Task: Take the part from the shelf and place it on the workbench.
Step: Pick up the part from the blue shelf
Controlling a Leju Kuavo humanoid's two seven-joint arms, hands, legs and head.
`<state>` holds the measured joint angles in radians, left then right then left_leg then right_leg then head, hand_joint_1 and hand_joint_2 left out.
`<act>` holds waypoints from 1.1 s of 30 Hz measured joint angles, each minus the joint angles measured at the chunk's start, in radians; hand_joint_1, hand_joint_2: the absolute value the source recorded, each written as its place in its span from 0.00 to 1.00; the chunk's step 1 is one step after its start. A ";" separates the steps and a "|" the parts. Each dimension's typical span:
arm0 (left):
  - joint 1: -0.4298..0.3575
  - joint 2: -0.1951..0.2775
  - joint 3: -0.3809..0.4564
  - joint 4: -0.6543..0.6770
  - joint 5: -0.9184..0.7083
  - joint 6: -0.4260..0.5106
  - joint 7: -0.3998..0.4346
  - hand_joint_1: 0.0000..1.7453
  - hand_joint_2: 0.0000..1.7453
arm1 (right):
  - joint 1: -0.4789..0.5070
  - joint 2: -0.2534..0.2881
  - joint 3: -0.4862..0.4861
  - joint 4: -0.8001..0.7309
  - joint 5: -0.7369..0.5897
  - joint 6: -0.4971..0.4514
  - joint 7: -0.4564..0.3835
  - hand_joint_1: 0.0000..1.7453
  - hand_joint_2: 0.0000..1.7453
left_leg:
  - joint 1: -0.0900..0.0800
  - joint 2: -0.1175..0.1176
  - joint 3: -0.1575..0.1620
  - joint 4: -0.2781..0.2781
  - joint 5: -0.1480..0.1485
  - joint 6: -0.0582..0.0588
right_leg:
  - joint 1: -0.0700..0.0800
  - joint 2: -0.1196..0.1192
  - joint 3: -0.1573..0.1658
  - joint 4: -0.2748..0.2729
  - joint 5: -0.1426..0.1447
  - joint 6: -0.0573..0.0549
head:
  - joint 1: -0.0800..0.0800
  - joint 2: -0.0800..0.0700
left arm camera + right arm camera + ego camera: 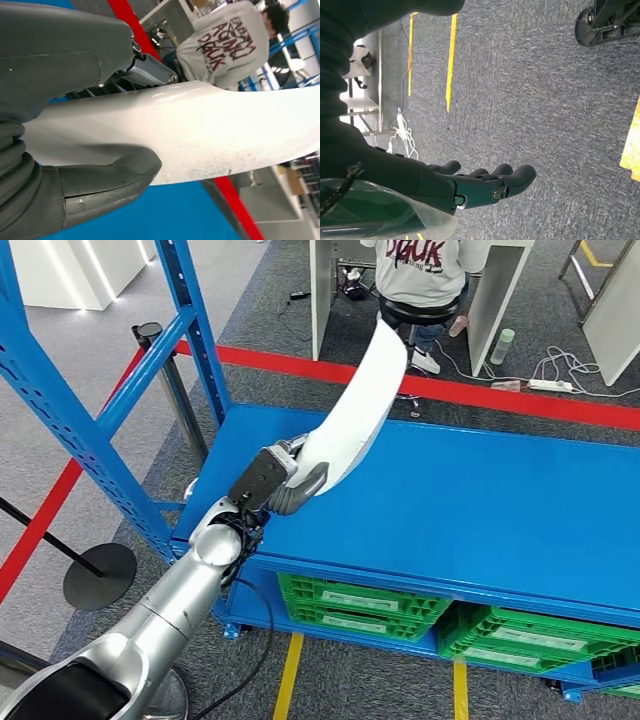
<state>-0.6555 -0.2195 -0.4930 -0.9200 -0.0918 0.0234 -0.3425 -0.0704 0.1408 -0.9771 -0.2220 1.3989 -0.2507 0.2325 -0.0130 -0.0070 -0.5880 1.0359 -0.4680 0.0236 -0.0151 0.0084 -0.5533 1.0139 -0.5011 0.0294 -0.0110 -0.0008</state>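
Your left hand (pixel 290 478) grips the white part (pixel 355 410) by its lower end, thumb (pixel 109 177) pressed under it, above the blue shelf (pixel 483 510); your right hand (pixel 486 186) hangs empty, fingers straight; a seated person (pixel 419 270) at 12 o'clock.

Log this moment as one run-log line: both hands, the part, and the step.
left hand: grips white curved part | part: above blue shelf, not set down | right hand: open, over floor | step: taking from shelf
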 joint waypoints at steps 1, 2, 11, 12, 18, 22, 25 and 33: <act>0.003 0.000 0.003 -0.009 0.006 0.002 -0.002 1.00 1.00 | 0.000 0.000 -0.001 0.000 0.000 0.000 0.000 0.00 1.00 | 0.000 0.000 0.000 0.000 0.000 0.000 | 0.000 0.000 0.000 0.000 0.000 0.000 | 0.000 0.000; 0.006 -0.001 0.004 -0.016 0.012 0.004 -0.004 1.00 1.00 | 0.000 0.000 -0.002 0.000 0.000 -0.001 0.000 0.00 1.00 | 0.000 0.000 0.000 0.000 0.000 0.000 | 0.000 0.000 0.000 0.000 0.000 0.000 | 0.000 0.000; 0.025 -0.003 0.012 -0.068 0.037 0.011 -0.008 1.00 1.00 | 0.000 0.002 -0.010 0.000 -0.001 -0.004 0.000 0.00 1.00 | 0.000 0.000 0.000 0.000 0.000 0.000 | 0.000 0.000 0.000 0.000 0.000 0.000 | 0.000 0.000; 0.027 -0.003 0.013 -0.071 0.038 0.011 -0.008 1.00 1.00 | 0.000 0.002 -0.011 0.000 -0.001 -0.004 0.000 0.00 1.00 | 0.000 0.000 0.000 0.000 0.000 0.000 | 0.000 0.000 0.000 0.000 0.000 0.000 | 0.000 0.000; 0.031 -0.005 0.015 -0.082 0.039 0.011 -0.008 1.00 1.00 | 0.000 0.003 -0.015 0.000 -0.001 -0.004 0.000 0.00 1.00 | 0.000 0.000 0.000 0.000 0.000 0.000 | 0.000 0.000 0.000 0.000 0.000 0.000 | 0.000 0.000; 0.040 -0.008 0.018 -0.093 0.044 0.029 -0.010 1.00 1.00 | 0.000 0.004 -0.018 0.000 -0.004 -0.008 0.000 0.00 1.00 | 0.000 0.000 0.000 0.000 0.000 0.000 | 0.000 0.000 0.000 0.000 0.000 0.000 | 0.000 0.000; 0.057 -0.014 0.022 -0.121 0.052 0.089 -0.008 1.00 1.00 | 0.000 0.004 -0.022 0.000 -0.012 -0.014 0.001 0.00 1.00 | 0.000 0.000 0.000 0.000 0.000 0.000 | 0.000 0.000 0.000 0.000 0.000 0.000 | 0.000 0.000; 0.166 -0.027 0.011 -0.268 0.169 0.174 -0.065 1.00 1.00 | 0.001 0.013 -0.039 0.001 -0.026 -0.032 -0.006 0.00 1.00 | 0.000 0.000 -0.001 0.000 0.000 0.000 | 0.000 0.001 -0.001 0.000 0.000 0.000 | 0.000 0.000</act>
<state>-0.4892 -0.2464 -0.4817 -1.1878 0.0768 0.1977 -0.4078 -0.0690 0.1535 -1.0157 -0.2213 1.3728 -0.2831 0.2268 -0.0133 -0.0070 -0.5889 1.0359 -0.4685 0.0241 -0.0152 0.0089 -0.5538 1.0138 -0.5014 0.0296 -0.0109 -0.0008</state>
